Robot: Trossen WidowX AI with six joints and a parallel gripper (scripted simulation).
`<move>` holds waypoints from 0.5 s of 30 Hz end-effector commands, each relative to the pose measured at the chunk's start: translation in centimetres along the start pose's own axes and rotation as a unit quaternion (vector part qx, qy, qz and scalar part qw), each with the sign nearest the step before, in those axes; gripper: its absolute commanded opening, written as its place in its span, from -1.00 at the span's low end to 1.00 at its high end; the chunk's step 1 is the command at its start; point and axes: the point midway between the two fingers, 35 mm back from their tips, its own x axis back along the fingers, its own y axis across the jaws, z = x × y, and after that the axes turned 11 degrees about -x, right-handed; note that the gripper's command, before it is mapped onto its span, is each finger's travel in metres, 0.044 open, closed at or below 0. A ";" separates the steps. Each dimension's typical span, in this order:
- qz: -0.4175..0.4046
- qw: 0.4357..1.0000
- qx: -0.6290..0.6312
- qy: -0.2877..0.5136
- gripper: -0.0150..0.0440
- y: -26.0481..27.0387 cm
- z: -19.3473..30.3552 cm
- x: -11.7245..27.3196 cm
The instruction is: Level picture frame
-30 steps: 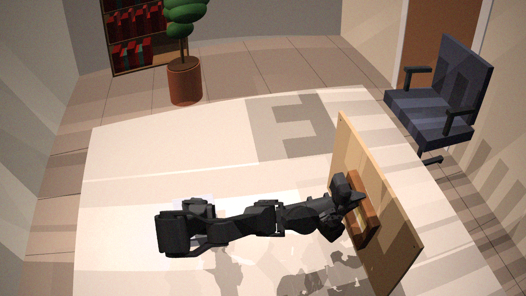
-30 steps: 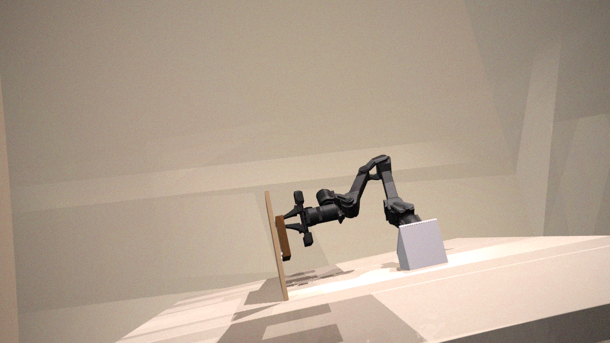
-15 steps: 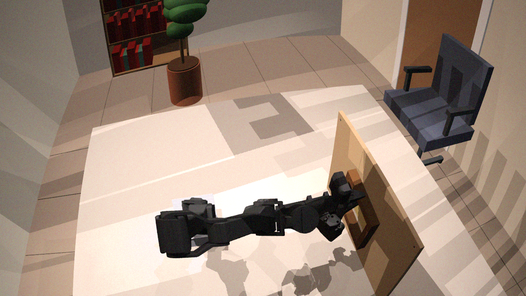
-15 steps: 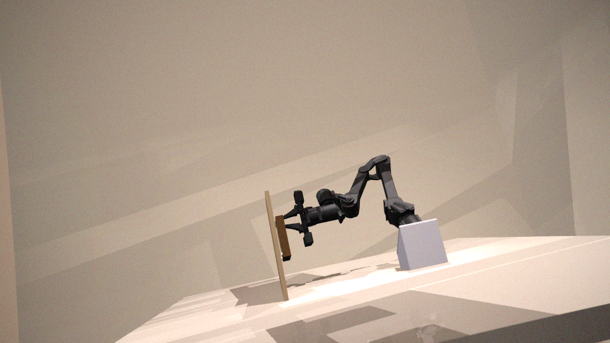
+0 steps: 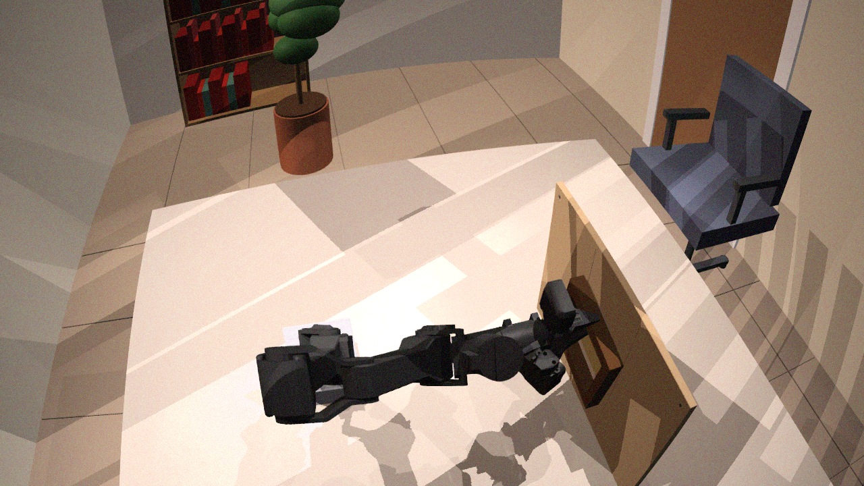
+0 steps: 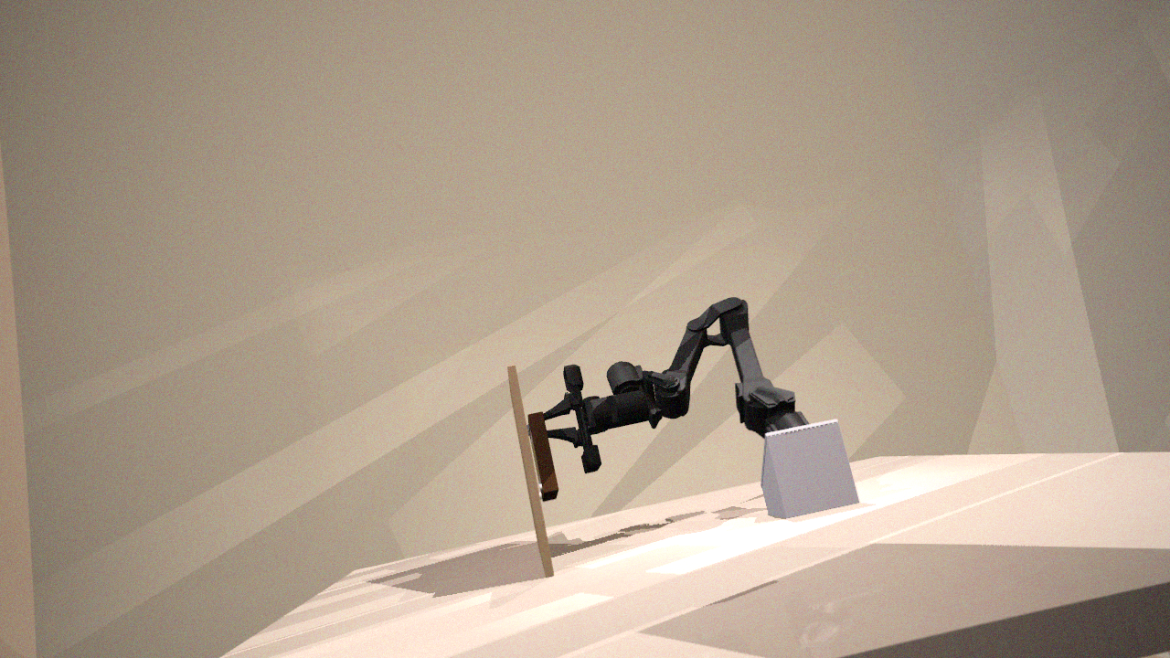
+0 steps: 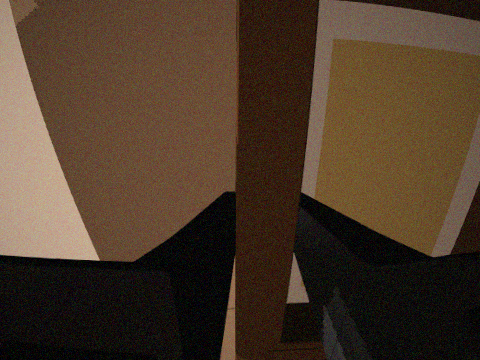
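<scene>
1. Although the frame (image 5: 604, 385) (image 6: 543, 461) (image 7: 270, 125) reaches below the gripper (image 5: 590, 327) (image 6: 547, 425) (image 7: 262, 203), its upper rail is placed directly between the fingers.
2. The rail's long axis is set crosswise to the jaws and along the face of the board (image 5: 640, 387) (image 6: 515, 392) (image 7: 135, 115), which is stood near the tabletop's (image 5: 199, 271) (image 6: 982, 507) (image 7: 30, 190) right edge in the top view, well apart from its far left corner.
3. The jaws are parted only by the rail's thickness; the rail is clamped from above and below.
4. The screw is hidden. The high side cannot be determined.
5. In this assessment, a slight lift must be made before any shift along the board; otherwise a notch may be snagged.
</scene>
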 end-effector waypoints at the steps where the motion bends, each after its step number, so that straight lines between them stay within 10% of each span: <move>1: -0.003 1.000 0.002 0.000 -0.49 0.1 0.1 0.0; 15: -0.003 1.000 0.002 0.000 -0.49 -0.3 0.0 0.0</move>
